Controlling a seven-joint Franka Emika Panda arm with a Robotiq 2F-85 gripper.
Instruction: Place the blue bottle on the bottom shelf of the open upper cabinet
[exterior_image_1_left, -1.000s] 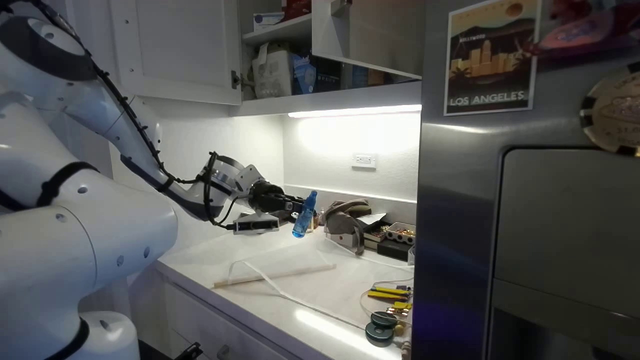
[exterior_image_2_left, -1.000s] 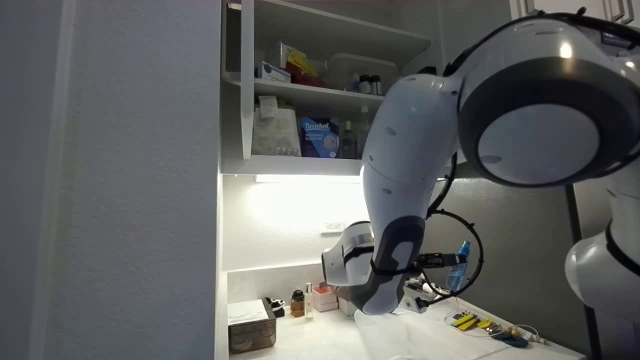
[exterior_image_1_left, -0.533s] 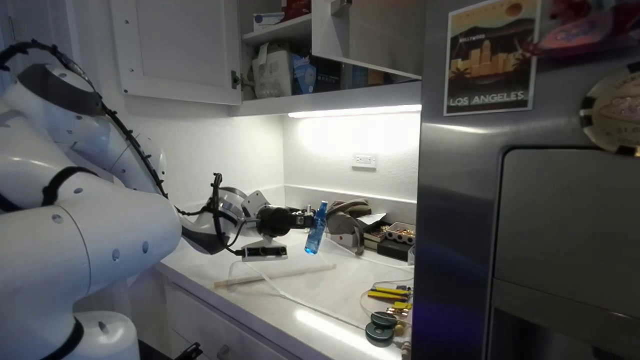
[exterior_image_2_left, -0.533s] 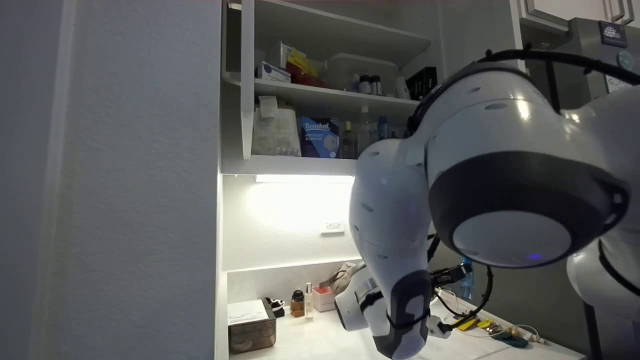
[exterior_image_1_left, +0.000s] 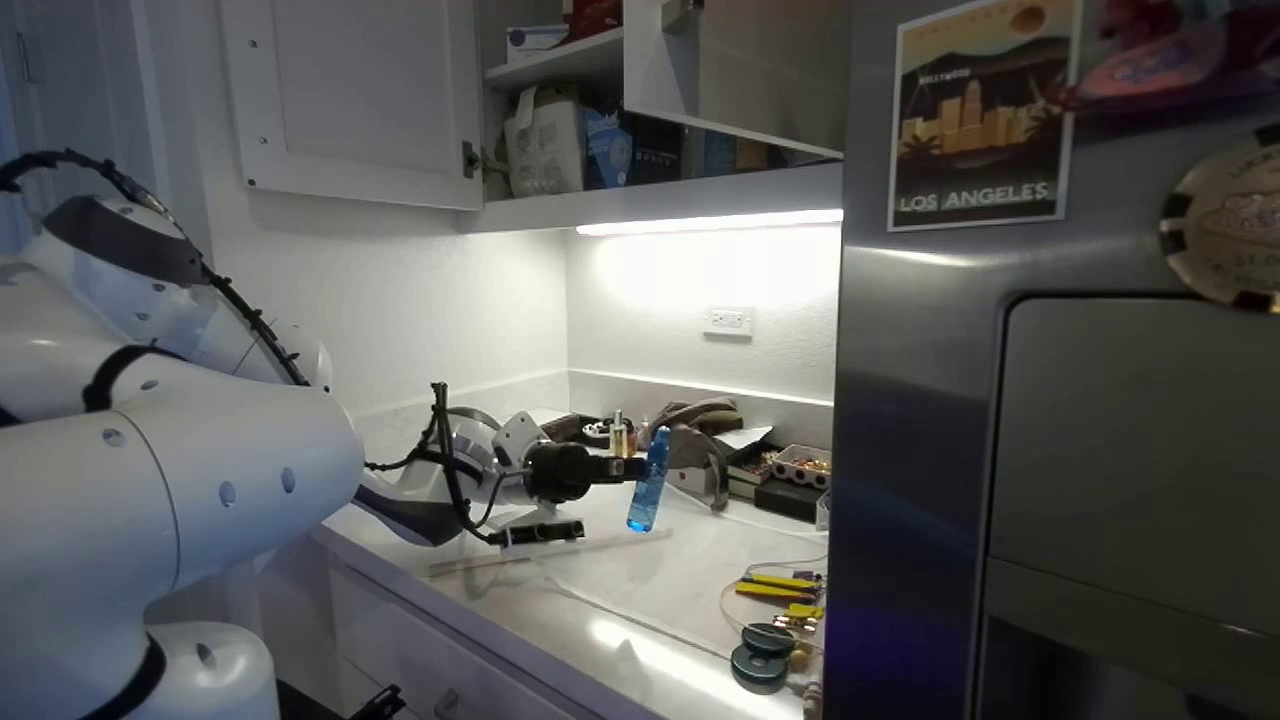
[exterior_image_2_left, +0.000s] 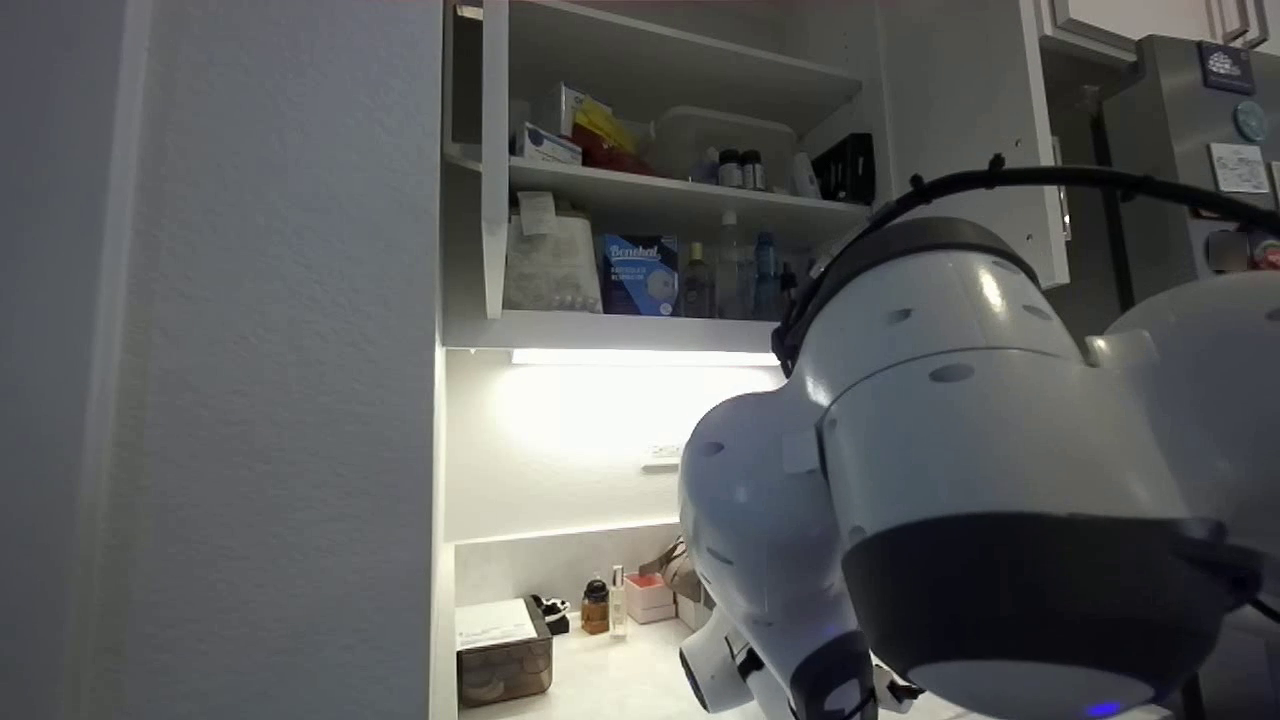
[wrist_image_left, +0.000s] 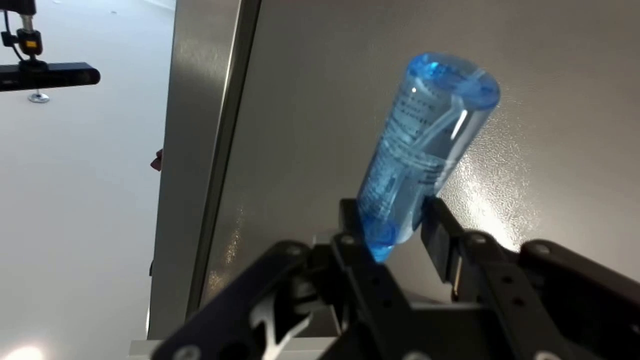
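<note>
The blue bottle (exterior_image_1_left: 650, 490) is held by my gripper (exterior_image_1_left: 640, 468) above the counter, cap up and slightly tilted. In the wrist view the bottle (wrist_image_left: 420, 145) sits between the two fingertips of the gripper (wrist_image_left: 390, 205), its base pointing away and its cap end near the fingers. The arm hides bottle and gripper in an exterior view. The upper cabinet (exterior_image_2_left: 980, 120) is open. Its bottom shelf (exterior_image_2_left: 600, 330) has a light strip on its underside and stands well above the gripper; the shelf's front edge also shows in an exterior view (exterior_image_1_left: 660, 197).
On the shelf stand a white container (exterior_image_2_left: 550, 265), a blue box (exterior_image_2_left: 640, 275), bottles and a bluish container (exterior_image_2_left: 765, 270). A cabinet door (exterior_image_1_left: 740, 80) hangs open by the steel fridge (exterior_image_1_left: 930, 400). Tools (exterior_image_1_left: 775, 585) and a grey bag (exterior_image_1_left: 690, 440) lie on the counter.
The arm has come down, carrying the bottle lower and toward the fridge. In an exterior view the arm's elbow has dropped, uncovering more of the cabinet and hiding the bottle.
</note>
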